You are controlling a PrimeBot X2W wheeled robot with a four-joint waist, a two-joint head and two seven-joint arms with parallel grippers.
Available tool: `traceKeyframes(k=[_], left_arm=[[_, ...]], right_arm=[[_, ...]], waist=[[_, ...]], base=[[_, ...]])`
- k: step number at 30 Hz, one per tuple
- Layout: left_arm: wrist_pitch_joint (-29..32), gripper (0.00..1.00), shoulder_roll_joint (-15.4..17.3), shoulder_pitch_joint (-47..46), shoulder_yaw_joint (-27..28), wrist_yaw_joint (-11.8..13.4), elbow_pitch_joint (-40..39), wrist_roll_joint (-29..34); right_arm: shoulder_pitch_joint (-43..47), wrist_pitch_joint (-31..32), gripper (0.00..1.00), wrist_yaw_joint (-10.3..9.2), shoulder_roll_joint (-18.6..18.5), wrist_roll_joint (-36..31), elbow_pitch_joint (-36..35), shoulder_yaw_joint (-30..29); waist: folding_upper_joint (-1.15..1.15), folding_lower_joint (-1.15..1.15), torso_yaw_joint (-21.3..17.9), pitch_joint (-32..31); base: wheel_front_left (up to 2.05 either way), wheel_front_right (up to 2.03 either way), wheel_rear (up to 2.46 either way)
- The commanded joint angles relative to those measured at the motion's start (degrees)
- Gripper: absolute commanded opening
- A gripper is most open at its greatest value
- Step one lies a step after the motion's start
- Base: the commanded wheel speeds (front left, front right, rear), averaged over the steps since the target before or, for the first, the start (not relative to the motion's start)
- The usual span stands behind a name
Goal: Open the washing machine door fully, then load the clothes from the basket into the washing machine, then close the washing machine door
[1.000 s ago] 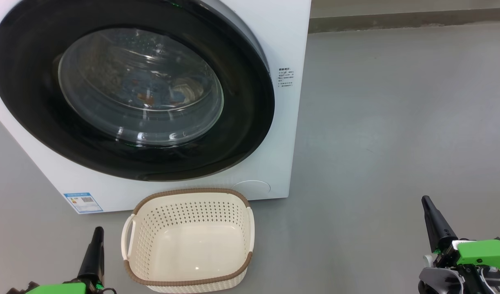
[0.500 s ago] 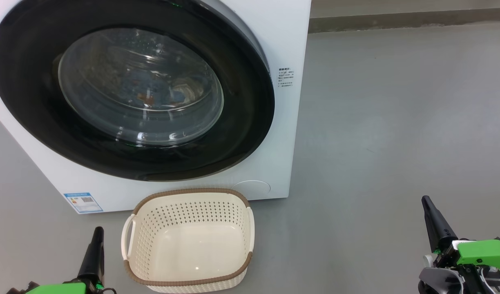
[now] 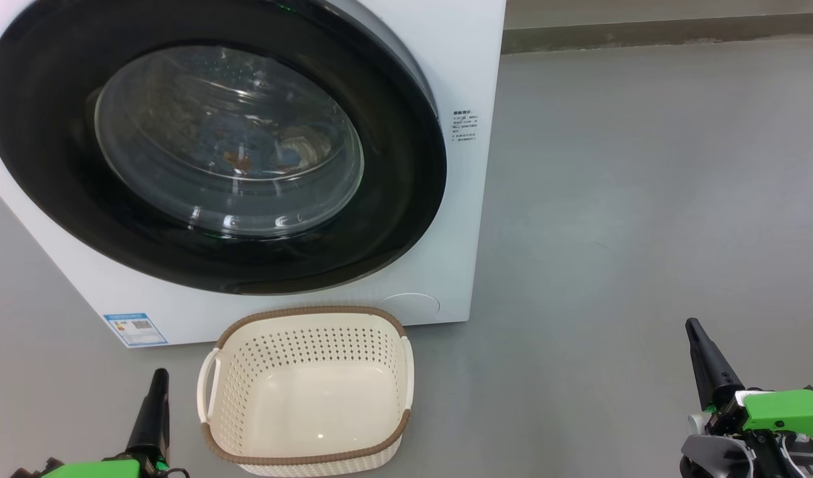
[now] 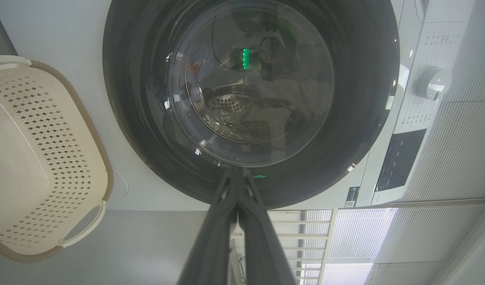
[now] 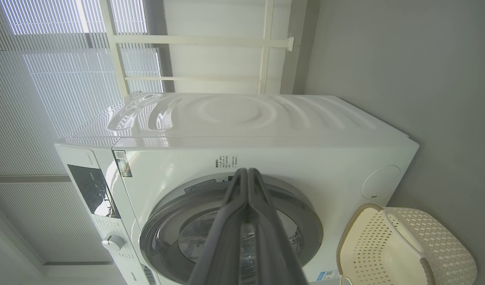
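Observation:
The washing machine (image 3: 459, 219) stands on the floor with its black-rimmed door (image 3: 393, 166) shut flat against its front. Through the glass bowl I see blue and orange fabric, the clothes (image 3: 260, 151), lying inside the drum. The cream basket (image 3: 307, 310) sits on the floor right in front of the machine with nothing in it. My left gripper (image 3: 158, 378) is low, left of the basket, shut and holding nothing. My right gripper (image 3: 693, 326) is far off to the right, also shut with nothing in it. The left wrist view has fingertips (image 4: 237, 174) pressed together before the door (image 4: 357, 118).
Grey floor (image 3: 645, 199) stretches open to the right of the machine, up to a wall skirting (image 3: 645, 30) at the back. In the right wrist view the control panel (image 5: 94, 190) and a dial (image 5: 112, 242) sit on the machine's front, with window blinds (image 5: 48, 79) behind.
Arms, basket and door have not moved. Only the look of the fabric behind the glass flickers slightly.

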Motion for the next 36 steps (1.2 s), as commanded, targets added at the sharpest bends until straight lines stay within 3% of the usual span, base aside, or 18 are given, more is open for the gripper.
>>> traceKeyframes(k=[1, 36], left_arm=[[0.37, 0.00, 0.50, -2.55, 1.89, -0.05, -1.79, -0.39], [0.37, 0.00, 0.50, -2.55, 1.89, -0.05, -1.79, -0.39]], right_arm=[[-2.63, 0.28, 0.00, 0.10, -0.56, 0.08, -1.76, 1.12], [-2.63, 0.27, 0.00, 0.10, -0.57, 0.09, -1.76, 1.14]], waist=[[0.00, 0.00, 0.00, 0.00], [0.00, 0.00, 0.00, 0.00]], base=[[0.00, 0.00, 0.00], [0.00, 0.00, 0.00]])
